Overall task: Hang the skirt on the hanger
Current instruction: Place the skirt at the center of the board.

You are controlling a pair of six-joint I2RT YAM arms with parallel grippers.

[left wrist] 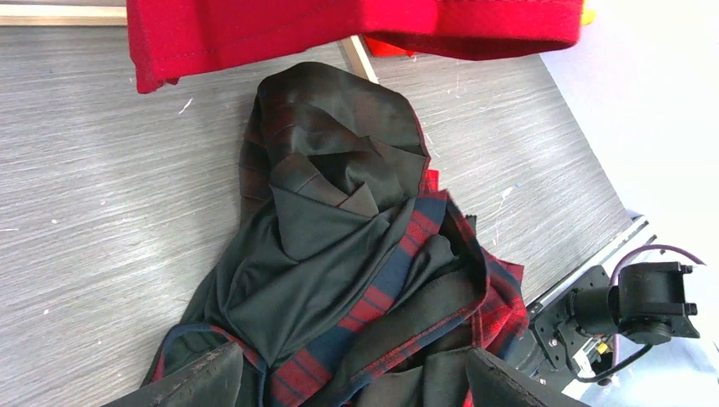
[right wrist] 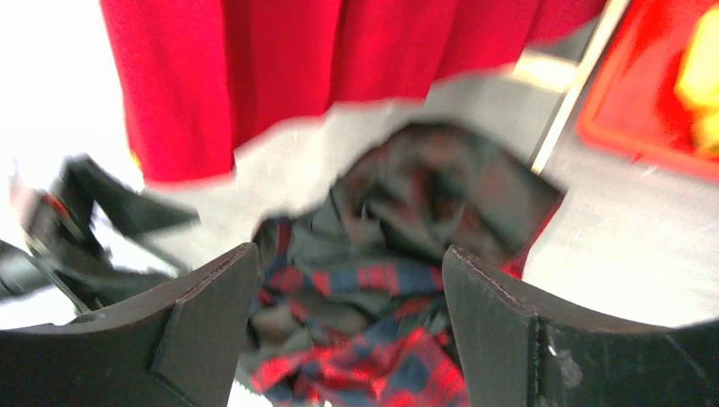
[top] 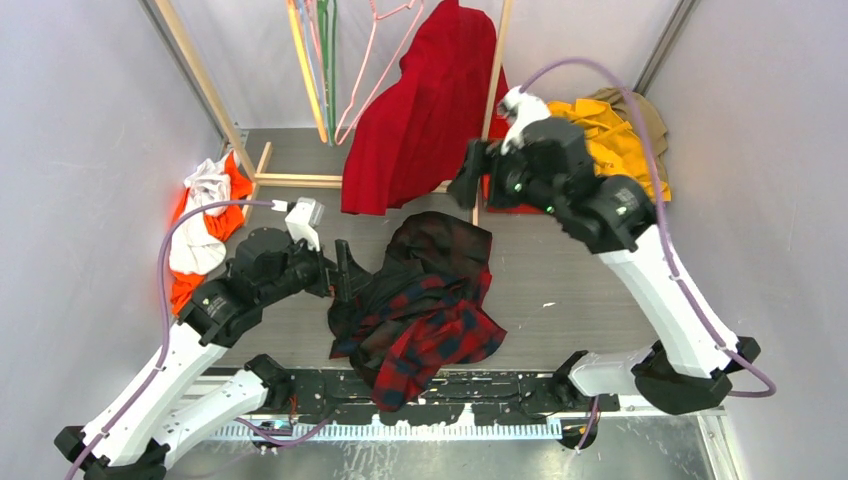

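Where it hangs at the rear rack, skirt [top: 415,120]: plain bright red, falling in long folds, stitched hem hanging free above the table [top: 570,290]; its top runs out of view, so the hanger cannot be made out. Wooden post [top: 497,62] just beside its right edge. Right gripper [top: 468,178]: fingers spread, nothing between, near the hem's right corner. Left gripper [top: 345,275]: fingers spread wide, empty, at the left edge of the plaid shirt [top: 430,300], crumpled below the hem. Bare table right of the shirt; yellow garment [top: 605,140] rear right, orange-and-white cloth [top: 205,225] rear left, walls close on both sides
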